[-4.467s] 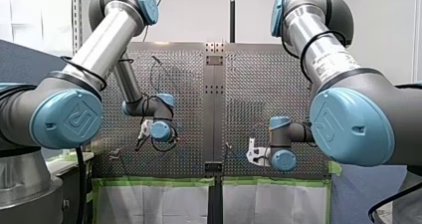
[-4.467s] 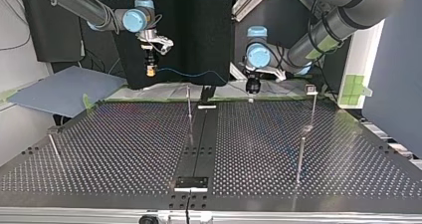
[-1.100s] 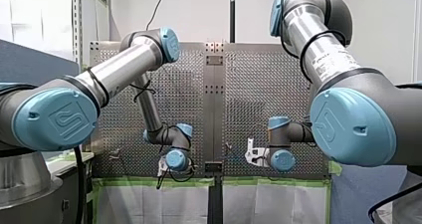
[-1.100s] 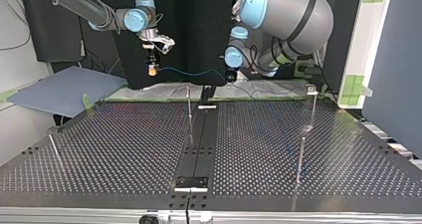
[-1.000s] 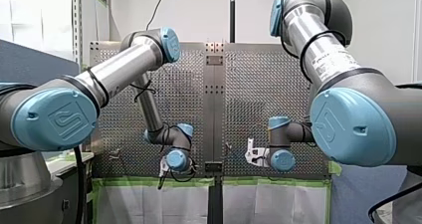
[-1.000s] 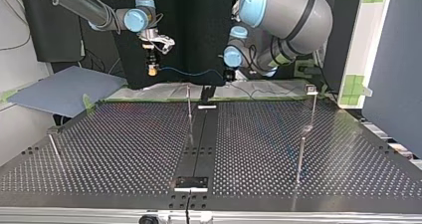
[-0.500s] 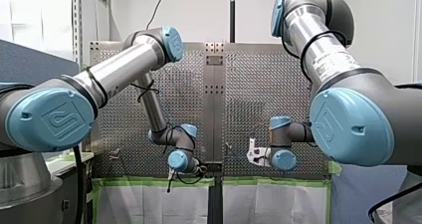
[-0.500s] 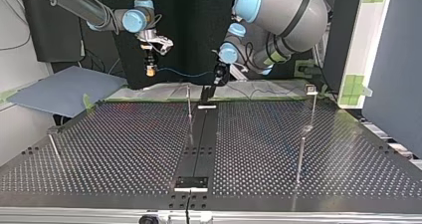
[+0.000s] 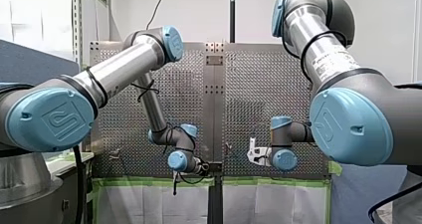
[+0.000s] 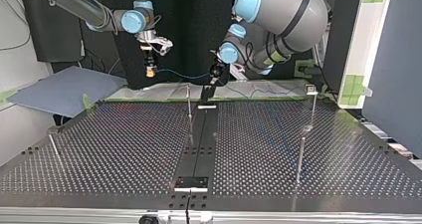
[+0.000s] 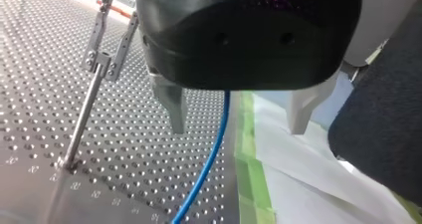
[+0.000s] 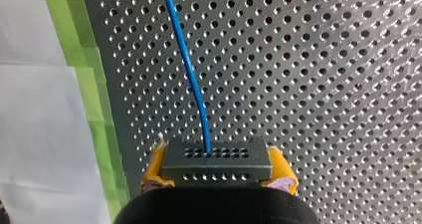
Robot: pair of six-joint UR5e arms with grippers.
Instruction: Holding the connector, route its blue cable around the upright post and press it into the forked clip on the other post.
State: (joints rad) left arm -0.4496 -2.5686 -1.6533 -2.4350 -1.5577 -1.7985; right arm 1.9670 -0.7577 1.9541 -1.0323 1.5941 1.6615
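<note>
My right gripper (image 12: 217, 170) is shut with its yellow pads on a grey perforated connector (image 12: 216, 157). The blue cable (image 12: 186, 64) runs straight out of the connector over the perforated table. In the top view this cable (image 10: 184, 75) sags from my right gripper (image 10: 150, 72) across to my left gripper (image 10: 214, 77). My left gripper (image 11: 236, 129) is open, and the cable (image 11: 211, 157) passes between its two metal fingers (image 11: 171, 107) without touching them. A thin post with a forked clip (image 11: 107, 50) stands ahead of that gripper, off to one side.
Green tape (image 11: 249, 174) and white sheeting (image 11: 308, 184) border the table edge under my left gripper. Thin upright posts stand on the table: one near the middle (image 10: 189, 107), two at the top view's right (image 10: 312, 104) (image 10: 300, 159), one at its left (image 10: 54, 152).
My left arm has swung toward the table's middle, and its gripper has tilted over to the blue cable. My right gripper has stayed almost still, holding the connector.
</note>
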